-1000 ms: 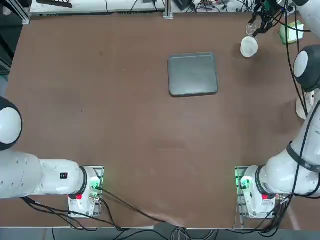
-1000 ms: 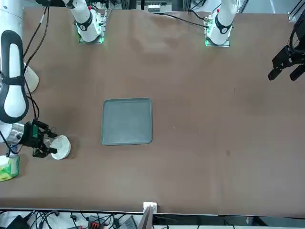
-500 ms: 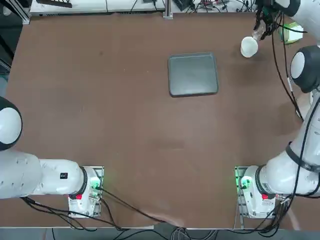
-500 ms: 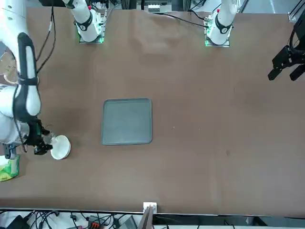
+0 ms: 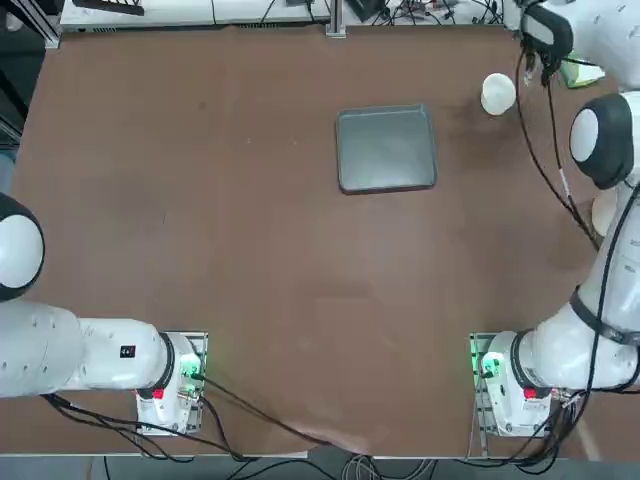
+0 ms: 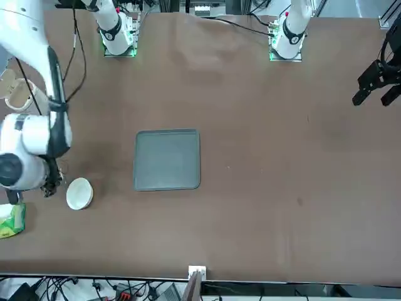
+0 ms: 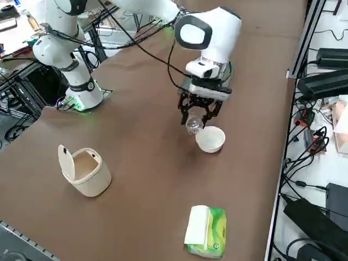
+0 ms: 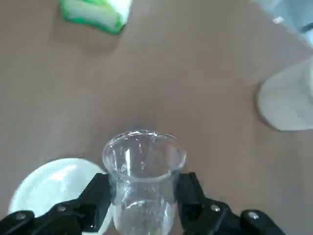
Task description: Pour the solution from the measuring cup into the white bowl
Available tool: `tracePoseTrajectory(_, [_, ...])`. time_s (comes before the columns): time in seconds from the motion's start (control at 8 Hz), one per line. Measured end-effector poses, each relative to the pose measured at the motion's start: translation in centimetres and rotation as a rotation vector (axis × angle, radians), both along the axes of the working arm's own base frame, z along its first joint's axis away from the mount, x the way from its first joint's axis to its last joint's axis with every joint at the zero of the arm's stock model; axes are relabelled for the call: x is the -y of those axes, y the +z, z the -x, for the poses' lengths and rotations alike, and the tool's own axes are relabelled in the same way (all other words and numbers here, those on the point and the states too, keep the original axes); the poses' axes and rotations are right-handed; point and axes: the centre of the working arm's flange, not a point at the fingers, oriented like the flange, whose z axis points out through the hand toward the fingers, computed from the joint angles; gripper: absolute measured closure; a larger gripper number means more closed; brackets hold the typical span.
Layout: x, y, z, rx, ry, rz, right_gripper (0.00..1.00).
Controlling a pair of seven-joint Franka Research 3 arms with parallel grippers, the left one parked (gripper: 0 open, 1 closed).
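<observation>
The right gripper [image 7: 197,120] is clamped on the measuring cup [image 8: 143,176], a tiny clear glass beaker pinched between the two black fingers [image 8: 98,196] around its lower body. In the right side view the cup hangs just beside and slightly above the rim of the white bowl [image 7: 210,138], a small round bowl with a cream inside; gripping low on the glass probably leaves the lip free to tip over that rim. The wrist view shows the cup's mouth facing away from the camera, and whether liquid remains in the cup cannot be told. The bowl sits on the brown table [image 5: 250,250], well apart from the flat grey tray [image 5: 387,149]. An off-white cylindrical container with a flip lid [image 7: 84,169] and a green-and-white packet [image 7: 205,230] lie nearby.
</observation>
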Motion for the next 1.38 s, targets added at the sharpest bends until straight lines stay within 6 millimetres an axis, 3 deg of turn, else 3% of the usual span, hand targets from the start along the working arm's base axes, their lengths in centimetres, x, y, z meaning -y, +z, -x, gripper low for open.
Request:
tracePoseTrajectory(0.25, [-2.7,0.8,1.6,-0.029,-0.072,0.111,0.26])
tracePoseTrajectory(0.62, [-5.6,1.0,6.7,-0.001,-0.173,0.315,0.26])
tracePoseTrajectory(1.12, [-4.8,0.2,16.5,0.046,-0.215,0.442,0.26])
tracePoseTrajectory(1.38, [-4.6,-3.0,20.0,0.108,-0.213,0.537,0.26])
